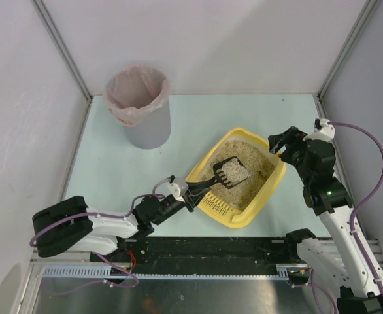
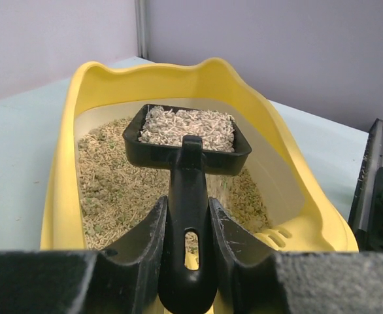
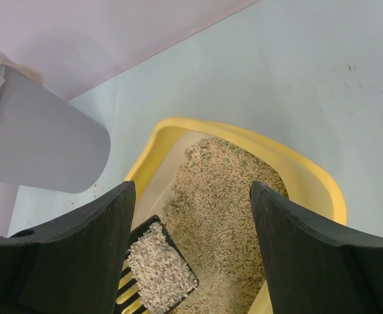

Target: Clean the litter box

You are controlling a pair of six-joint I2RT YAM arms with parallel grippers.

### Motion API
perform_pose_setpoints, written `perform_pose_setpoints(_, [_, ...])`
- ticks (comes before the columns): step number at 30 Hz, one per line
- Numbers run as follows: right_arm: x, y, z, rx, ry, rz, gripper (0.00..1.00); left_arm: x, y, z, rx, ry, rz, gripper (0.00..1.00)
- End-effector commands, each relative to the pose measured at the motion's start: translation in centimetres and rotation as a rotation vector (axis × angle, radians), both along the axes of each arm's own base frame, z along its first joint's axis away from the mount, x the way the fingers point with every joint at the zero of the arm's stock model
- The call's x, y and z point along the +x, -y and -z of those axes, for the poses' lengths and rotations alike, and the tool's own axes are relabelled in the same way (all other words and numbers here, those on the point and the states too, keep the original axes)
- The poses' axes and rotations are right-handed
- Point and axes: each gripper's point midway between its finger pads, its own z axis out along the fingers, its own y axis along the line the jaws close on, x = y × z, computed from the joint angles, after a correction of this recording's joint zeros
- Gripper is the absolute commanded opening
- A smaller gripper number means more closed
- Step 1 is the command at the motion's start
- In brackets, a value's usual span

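The desk (image 1: 198, 124) carries the bin and the litter box. A grey bin (image 1: 142, 108), pink-lined, stands far left, well apart from the litter box (image 1: 267, 196), which lies angled at mid-desk between the arms. The box is judged stiff, light plastic weighted by loose litter (image 2: 113, 183); its raised rim is the best hold. The scoop (image 1: 229, 172) is loaded and roughly level; tilting would spill it. The left gripper (image 2: 187, 222) is clamped on the scoop handle. The right gripper (image 3: 191, 190) hovers over the box's far end, jaws wide apart, empty.
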Motion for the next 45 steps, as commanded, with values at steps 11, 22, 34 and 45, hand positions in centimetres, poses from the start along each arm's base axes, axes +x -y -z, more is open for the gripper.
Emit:
perform_pose_setpoints(11, [0.5,0.4,-0.7,-0.024,0.046,0.021,0.76,-0.4,0.8,-3.2,-0.047,0.118,-0.013,0.00])
perform_pose_setpoints(22, [0.4,0.5,-0.8,-0.025,0.051,0.024,0.76,-0.6,0.3,-3.7,-0.073,0.112,0.007,0.00])
perform_pose_setpoints(34, [0.5,0.5,-0.8,-0.020,0.055,0.028,0.76,-0.5,0.6,-3.5,-0.037,0.134,-0.028,0.00])
perform_pose_setpoints(45, [0.6,0.2,-0.8,-0.011,0.057,0.016,0.76,-2.2,2.3,-3.6,-0.052,0.107,0.087,0.00])
